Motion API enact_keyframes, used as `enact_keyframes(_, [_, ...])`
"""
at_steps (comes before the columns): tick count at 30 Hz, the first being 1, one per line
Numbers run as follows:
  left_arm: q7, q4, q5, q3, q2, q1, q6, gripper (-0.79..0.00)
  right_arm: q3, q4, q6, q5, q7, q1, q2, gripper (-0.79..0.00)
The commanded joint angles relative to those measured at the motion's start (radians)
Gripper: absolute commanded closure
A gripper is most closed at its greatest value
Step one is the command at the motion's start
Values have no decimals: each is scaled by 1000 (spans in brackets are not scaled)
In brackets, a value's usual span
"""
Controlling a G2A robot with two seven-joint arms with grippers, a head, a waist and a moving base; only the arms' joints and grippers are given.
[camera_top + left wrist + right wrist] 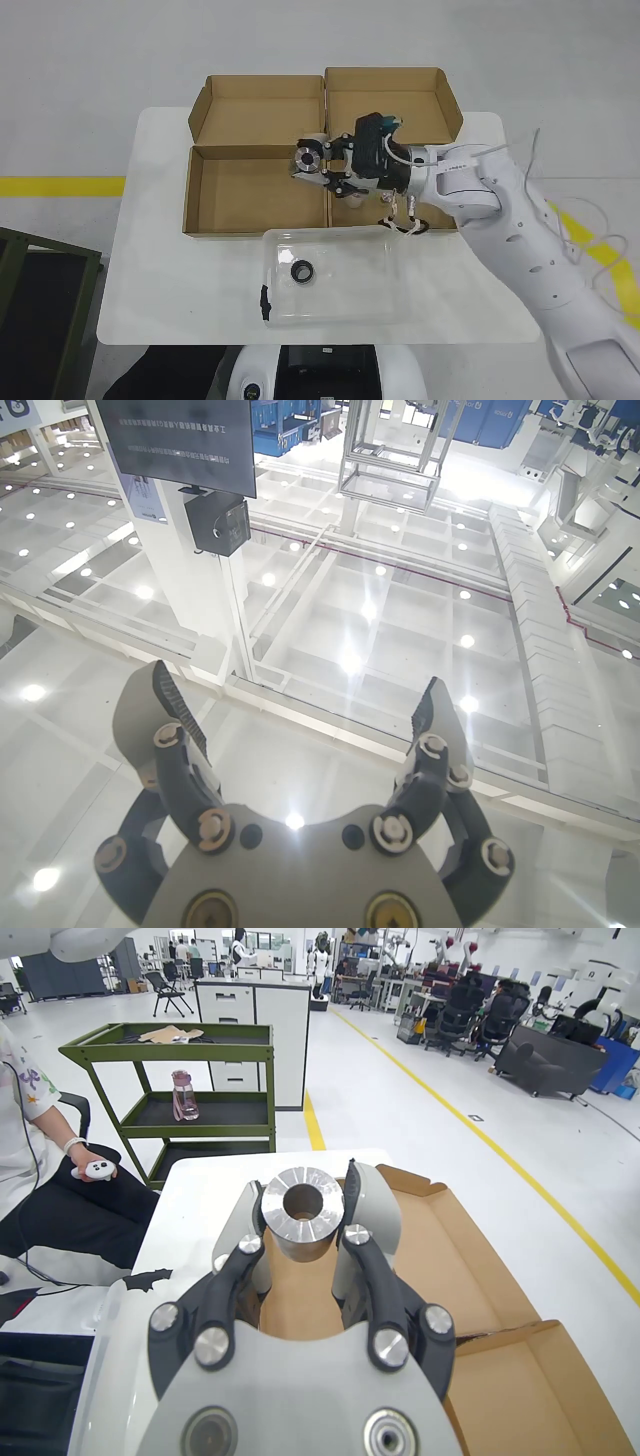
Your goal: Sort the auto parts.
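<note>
On the table (160,250), at 6 o'clock nearest the robot, a clear tray (400,285) is set. A black ring (301,271) lies flat inside it, toward the tray's 9 o'clock side, and a black mark (265,303) is seen at the tray's 8 o'clock corner.

Beyond the tray, two open cardboard boxes are placed side by side, touching, with their lids folded back toward 12 o'clock. The left box (240,195) lies at 10 o'clock of the table and the right box (385,105) at 1 o'clock.

The right gripper (318,165) (304,1193) is held over the left box, at that box's 2 o'clock corner. Its fingers are clamped on a metal sleeve (308,157) (302,1213), one on either side of its outside. The sleeve's bored end face is turned toward the wrist camera, and brown cardboard is seen below it.

The left gripper (297,680) is pointed up at the ceiling. Its fingers are spread wide apart, and nothing is held between them.
</note>
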Motion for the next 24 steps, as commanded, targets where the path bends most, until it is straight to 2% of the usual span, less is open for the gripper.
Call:
enact_keyframes(1, [0,0,0,0,0,0,0,-785,-20,24,14,2,10,9,-7,0])
enact_keyframes(11, [0,0,0,0,0,0,0,-785,-121,125,74,-17,51,51,-49,0])
enact_keyframes(24, [0,0,0,0,0,0,0,-785,-222,245,142,-69,29,87,-109,0])
